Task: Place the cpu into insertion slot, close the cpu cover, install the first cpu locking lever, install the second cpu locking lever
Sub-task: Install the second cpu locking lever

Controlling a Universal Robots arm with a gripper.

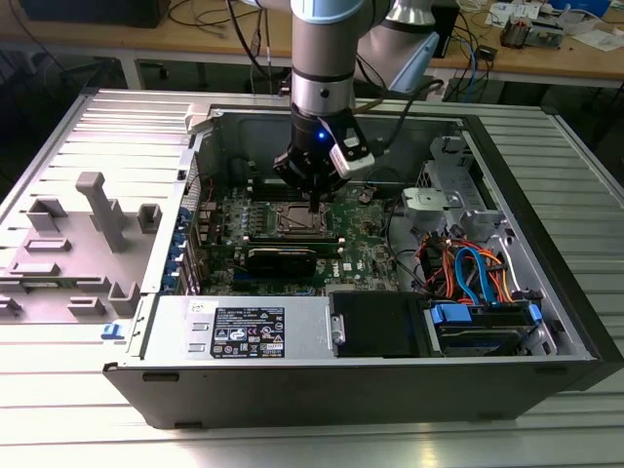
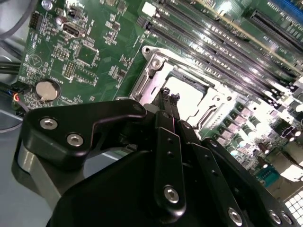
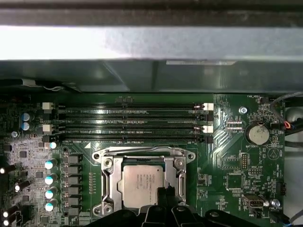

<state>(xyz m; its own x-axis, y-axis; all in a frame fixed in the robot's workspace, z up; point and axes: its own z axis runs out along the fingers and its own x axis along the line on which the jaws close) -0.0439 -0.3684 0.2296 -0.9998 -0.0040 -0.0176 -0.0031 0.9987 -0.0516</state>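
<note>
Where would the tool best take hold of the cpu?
Two opposite edges, from straight above: the cpu lies flat in the insertion slot, top face up. The cpu cover seems to frame those edges, so it likely must lift first.

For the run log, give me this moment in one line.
gripper: over socket, shut | cpu: seated in slot | cover: down
</note>
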